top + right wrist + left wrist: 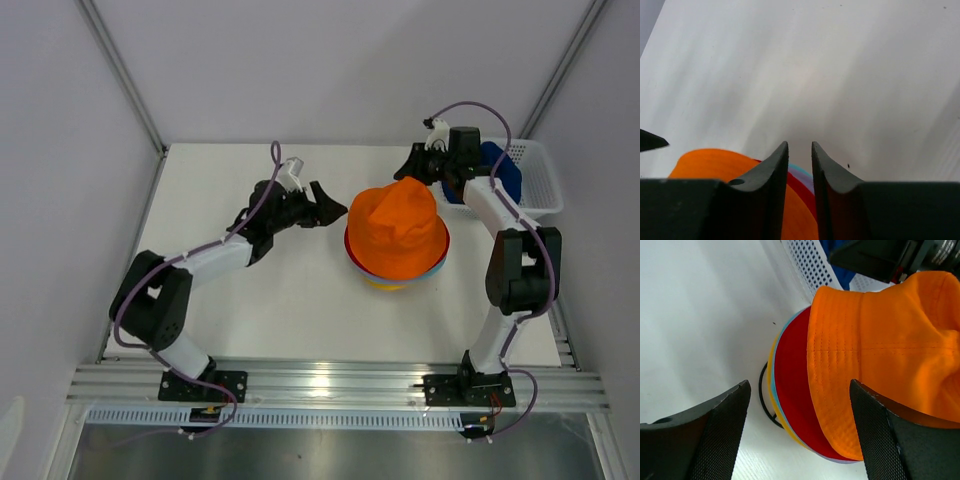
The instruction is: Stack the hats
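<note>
An orange hat (397,230) tops a stack in the middle of the table. Under it show red (790,375), lavender (840,460), teal (781,335) and yellow (771,375) brims. The orange hat also shows in the right wrist view (710,162). A dark blue hat (503,170) lies in the white basket (540,175). My left gripper (335,210) is open and empty just left of the stack, its jaws (797,387) spread either side of the brims. My right gripper (410,165) hovers at the stack's far right edge, nearly shut with a narrow gap (800,145), holding nothing.
A black wire stand (762,395) shows under the stack. The white mesh basket (810,265) stands at the back right, close behind my right arm. White walls close in the table on three sides.
</note>
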